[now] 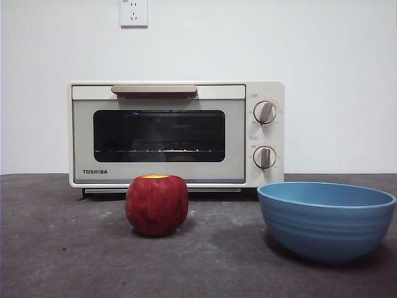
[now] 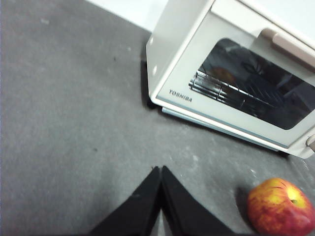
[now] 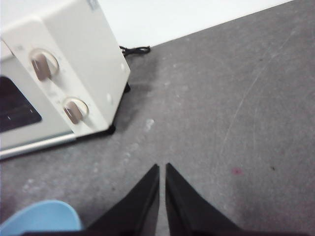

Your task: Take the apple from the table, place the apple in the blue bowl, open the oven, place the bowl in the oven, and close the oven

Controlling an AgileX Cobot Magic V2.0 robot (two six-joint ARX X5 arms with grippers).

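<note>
The dark red apple (image 1: 156, 204) sits on the grey table (image 1: 56, 248) in front of the oven's door, its yellow top hollow facing up. The empty blue bowl (image 1: 325, 219) stands to its right, near the front. The cream TOSHIBA oven (image 1: 177, 133) stands behind them with its door closed. In the left wrist view my left gripper (image 2: 160, 172) hovers shut over bare table, the apple (image 2: 280, 206) off to one side and the oven (image 2: 231, 78) beyond. My right gripper (image 3: 162, 169) is shut too, above bare table beside the bowl's rim (image 3: 42, 216) and the oven's knobs (image 3: 74, 112).
A wall socket (image 1: 133, 12) is on the white wall behind the oven. The oven's black power cable (image 3: 134, 50) lies by the wall behind it. Neither arm shows in the front view.
</note>
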